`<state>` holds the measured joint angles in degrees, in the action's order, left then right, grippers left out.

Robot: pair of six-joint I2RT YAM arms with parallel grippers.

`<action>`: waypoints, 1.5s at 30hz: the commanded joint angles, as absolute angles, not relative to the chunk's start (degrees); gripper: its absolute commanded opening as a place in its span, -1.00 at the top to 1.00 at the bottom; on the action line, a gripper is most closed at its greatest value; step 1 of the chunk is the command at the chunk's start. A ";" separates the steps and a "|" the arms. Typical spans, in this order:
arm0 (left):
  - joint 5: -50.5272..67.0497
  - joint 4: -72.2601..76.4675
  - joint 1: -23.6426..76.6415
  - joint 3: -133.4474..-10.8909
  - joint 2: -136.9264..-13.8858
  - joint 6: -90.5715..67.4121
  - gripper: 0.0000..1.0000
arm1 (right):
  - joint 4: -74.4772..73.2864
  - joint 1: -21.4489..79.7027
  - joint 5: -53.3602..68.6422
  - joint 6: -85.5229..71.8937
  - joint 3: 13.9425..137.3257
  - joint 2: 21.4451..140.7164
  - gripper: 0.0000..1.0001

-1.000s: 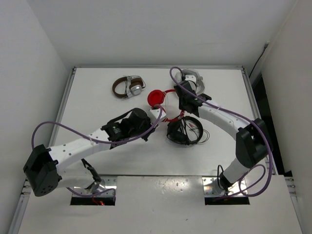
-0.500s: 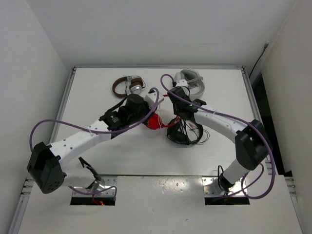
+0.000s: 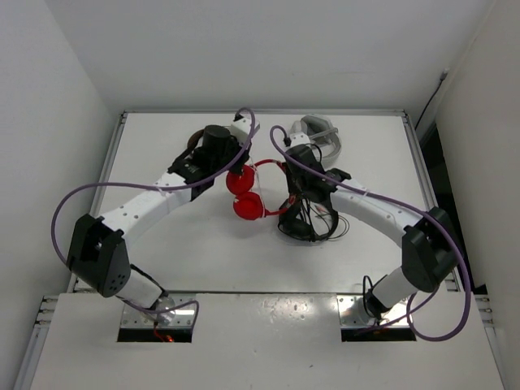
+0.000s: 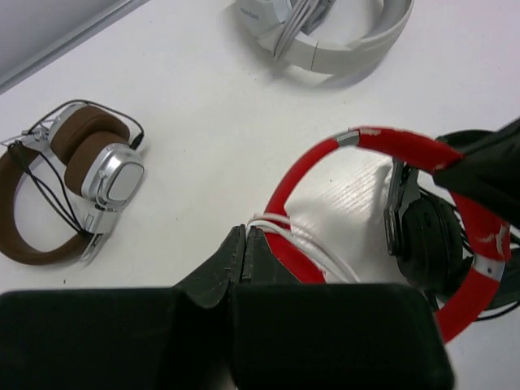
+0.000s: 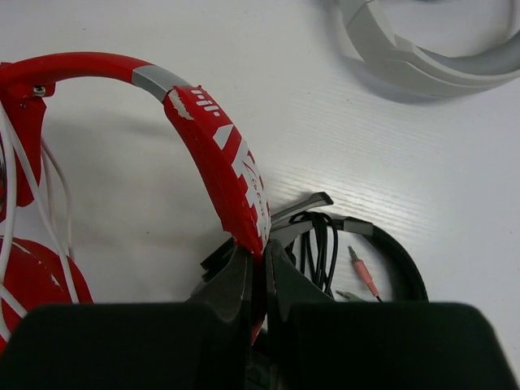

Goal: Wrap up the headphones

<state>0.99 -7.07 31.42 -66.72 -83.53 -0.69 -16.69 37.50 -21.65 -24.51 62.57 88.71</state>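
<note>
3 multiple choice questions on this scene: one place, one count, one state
1. Where do the white headphones lie? A far side of the table, right of centre; B near left corner; C under the left arm.
2. How many headphone sets are there? A two; B four; C six.
3. The right gripper is: A open; B shut on a black cable; C shut on the red headphones' headband.
A: they sit by the back edge. B: red, white, black headphones, brown-and-silver headphones. C: its fingertips pinch the headband.

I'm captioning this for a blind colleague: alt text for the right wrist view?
The right tool is shut on the headband of the red headphones, their white cable trailing at left. Beyond it lie black headphones, white headphones at top right.
</note>
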 commanded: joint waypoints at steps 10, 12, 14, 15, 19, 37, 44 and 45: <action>-2.80 -2.99 24.88 -74.53 -90.44 2.19 1.00 | -12.39 39.81 -15.82 -21.62 62.31 84.81 1.00; -2.81 -2.99 24.08 -73.84 -90.44 4.21 1.00 | -12.39 39.81 -15.30 -21.09 61.79 84.81 1.00; -2.81 -2.99 22.95 -72.96 -90.44 6.31 1.00 | -12.39 39.29 -15.29 -21.09 61.79 84.29 1.00; -2.81 -2.99 22.94 -71.91 -90.44 6.33 1.00 | -12.39 39.29 -15.29 -21.09 61.79 84.29 1.00; -0.62 -1.24 19.43 -68.12 -88.16 6.94 1.00 | -12.39 37.62 -14.07 -21.09 61.79 84.29 1.00; 41.64 -7.46 2.56 -52.65 -85.17 -3.34 1.00 | -12.39 34.89 -0.45 -31.28 66.60 90.61 1.00; 51.40 -10.19 -1.85 -47.56 -86.22 -3.34 1.00 | -12.31 38.40 -1.85 -37.60 72.77 98.08 1.00; 52.02 -10.72 -2.72 -47.55 -87.53 -2.73 1.00 | -12.30 39.02 -1.85 -38.31 73.47 98.96 1.00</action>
<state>45.58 -9.10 -1.06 -48.40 -86.67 -3.44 -17.06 37.89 -2.79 -31.75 68.49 98.63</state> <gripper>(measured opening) 0.009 0.024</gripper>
